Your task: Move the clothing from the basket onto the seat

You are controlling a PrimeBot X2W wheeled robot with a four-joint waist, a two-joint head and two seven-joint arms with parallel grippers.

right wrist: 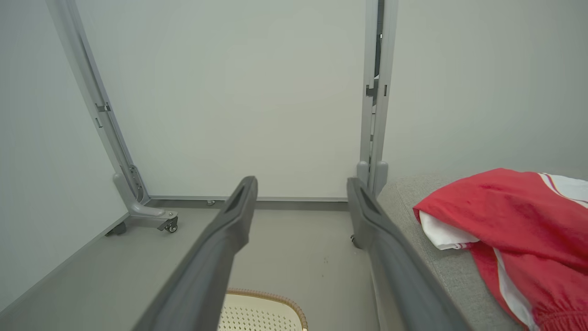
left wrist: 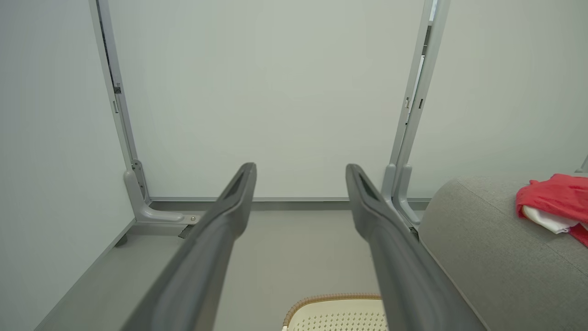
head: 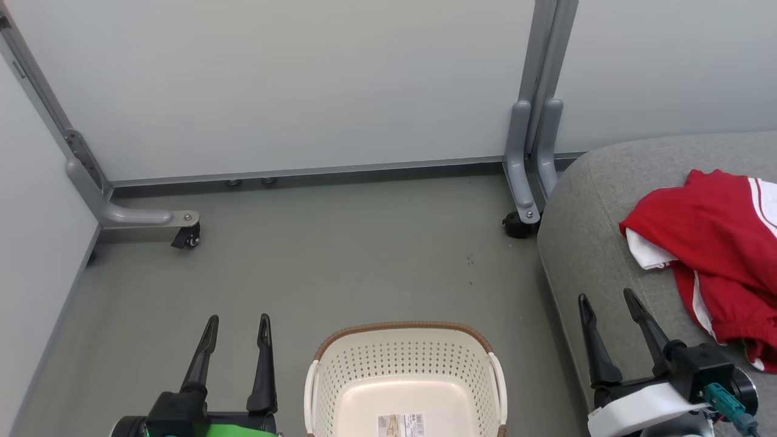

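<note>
Grey floor (head: 340, 255), pale panels (head: 303, 85). Red clothing (head: 722, 243) lies on the grey seat (head: 595, 200), cropped at right; the basket (head: 403, 331) has its near half cut off. The left gripper (head: 239, 317) and right gripper (head: 606, 293) gape empty.

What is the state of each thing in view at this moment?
clothing: crumpled heap, lying on the seat.
basket: upright, no clothing seen inside.
seat: bears the clothing.
left gripper: open, empty.
right gripper: open, empty.
</note>
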